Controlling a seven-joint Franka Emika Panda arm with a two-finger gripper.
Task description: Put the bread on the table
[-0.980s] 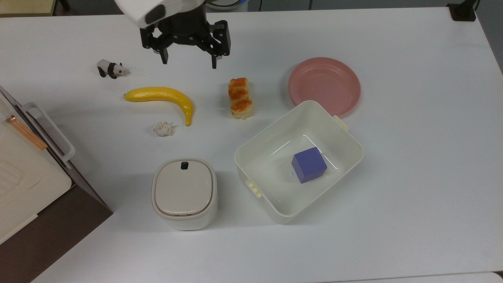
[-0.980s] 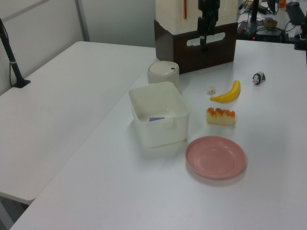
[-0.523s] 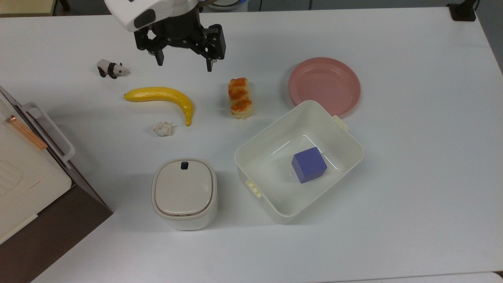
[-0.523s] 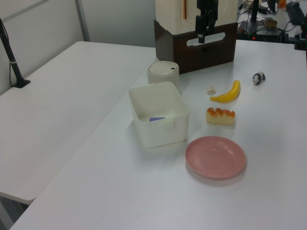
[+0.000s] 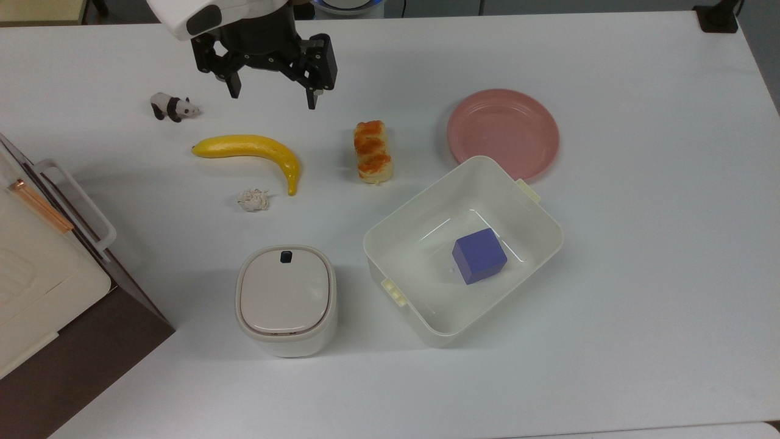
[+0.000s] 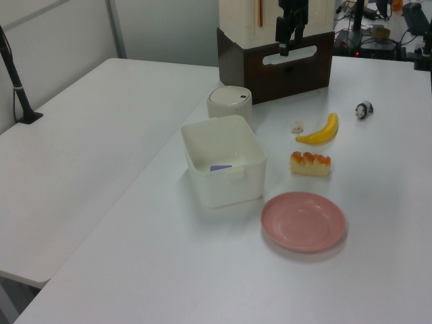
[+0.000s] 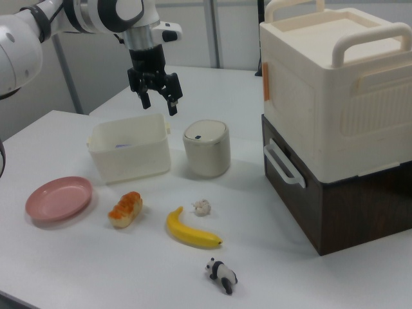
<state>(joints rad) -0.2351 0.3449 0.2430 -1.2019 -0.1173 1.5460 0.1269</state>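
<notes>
On smooth white table point(image 5: 640, 274), glossy braided bread point(image 5: 373, 151)

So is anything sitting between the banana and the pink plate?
Yes, the bread lies on the table between the banana and the pink plate, seen in the top view.

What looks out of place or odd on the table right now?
Nothing stands out. The bread lies flat on the table between the banana and pink plate, nothing spilled or tipped. The open tool hangs above, holding nothing.
</notes>
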